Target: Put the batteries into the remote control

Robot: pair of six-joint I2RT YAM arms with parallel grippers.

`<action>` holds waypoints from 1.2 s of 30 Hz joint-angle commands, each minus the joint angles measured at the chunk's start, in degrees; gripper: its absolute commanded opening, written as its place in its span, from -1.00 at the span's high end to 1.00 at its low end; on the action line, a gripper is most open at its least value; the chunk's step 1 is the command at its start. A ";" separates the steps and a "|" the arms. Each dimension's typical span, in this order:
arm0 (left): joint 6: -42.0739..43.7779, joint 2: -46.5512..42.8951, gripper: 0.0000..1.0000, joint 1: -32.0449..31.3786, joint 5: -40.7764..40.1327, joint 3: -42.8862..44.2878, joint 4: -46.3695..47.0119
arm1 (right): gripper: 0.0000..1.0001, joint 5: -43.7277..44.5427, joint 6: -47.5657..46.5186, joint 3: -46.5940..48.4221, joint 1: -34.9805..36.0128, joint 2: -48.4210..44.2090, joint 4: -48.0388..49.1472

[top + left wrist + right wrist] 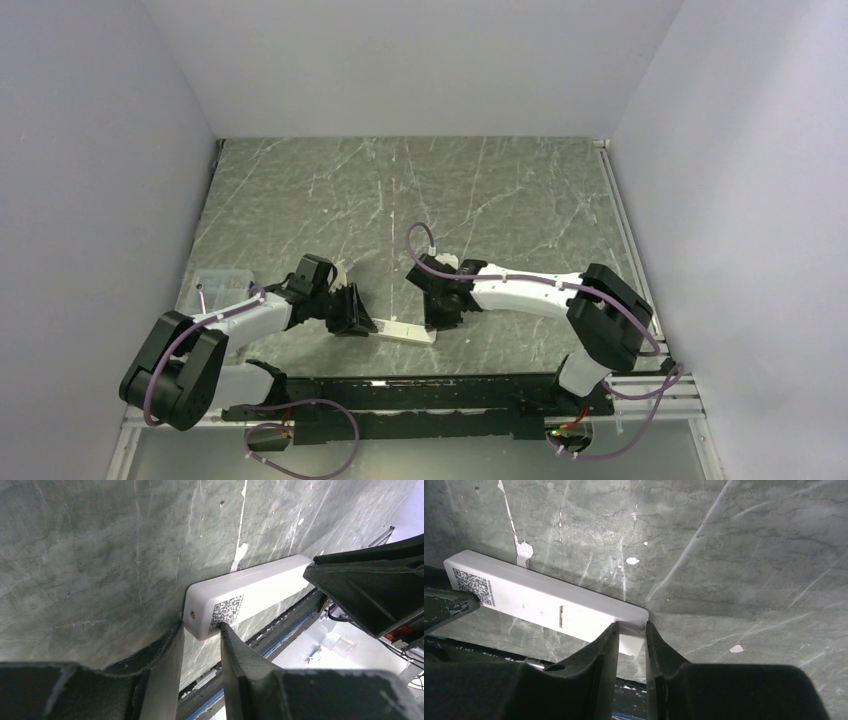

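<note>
The remote control [405, 331] is a slim white bar lying flat near the table's front edge. Its back faces up, showing a QR code [229, 611] and a cover seam [561, 617]. My left gripper [352, 318] sits at its left end, and both fingertips [223, 628] press against that end's corners. At the right end is my right gripper [438, 312], whose fingers [613, 630] pinch the end of the bar, with a white face showing between them. The batteries are out of view.
A clear plastic box [222, 280] stands at the table's left edge behind the left arm. The black rail [420, 395] with the arm bases runs just in front of the remote. Grey walls enclose the marbled table [420, 200] on three sides.
</note>
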 commanded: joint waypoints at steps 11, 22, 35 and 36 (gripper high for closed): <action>-0.91 -0.47 0.35 -2.44 2.60 -1.25 3.52 | 0.61 -3.77 1.51 0.70 2.96 5.90 7.68; -1.67 -0.93 0.34 -2.93 3.19 -1.61 3.98 | 0.62 -5.77 3.19 -2.17 3.09 6.00 10.65; -1.65 -3.00 0.20 -3.11 2.39 -1.41 2.29 | 0.29 -5.16 2.31 -1.90 3.10 5.93 8.02; -1.57 -3.15 0.19 -3.11 2.36 -1.52 2.09 | 0.29 -5.10 2.22 -1.94 3.17 5.85 7.91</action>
